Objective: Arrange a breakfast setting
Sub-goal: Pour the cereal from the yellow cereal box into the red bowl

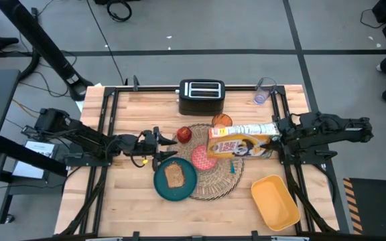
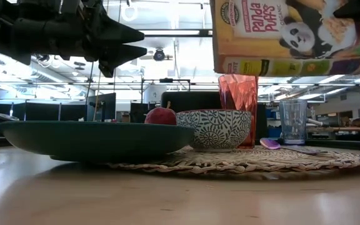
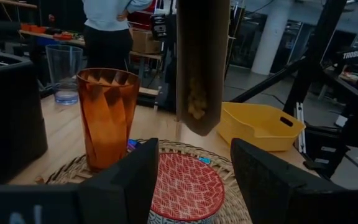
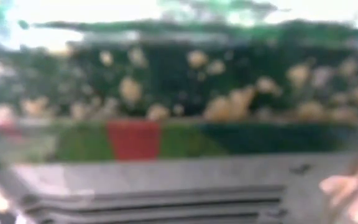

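Right tool (image 1: 273, 142) grips the cereal box (image 1: 236, 142) above the red bowl (image 1: 202, 156); left tool (image 1: 158, 144), half open, hovers left of it.

Grey floor (image 1: 246, 27) with dark seams; ceiling strip lights (image 2: 167, 31); dark desks (image 2: 55, 111) behind.

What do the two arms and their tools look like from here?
Both arms are dark, near-black jointed links. The left arm has a yellow spot near its tool. In the left wrist view its fingers are broad, flat black slabs. The right arm looks the same, and another arm's link there reads "TROSSEN" in white.
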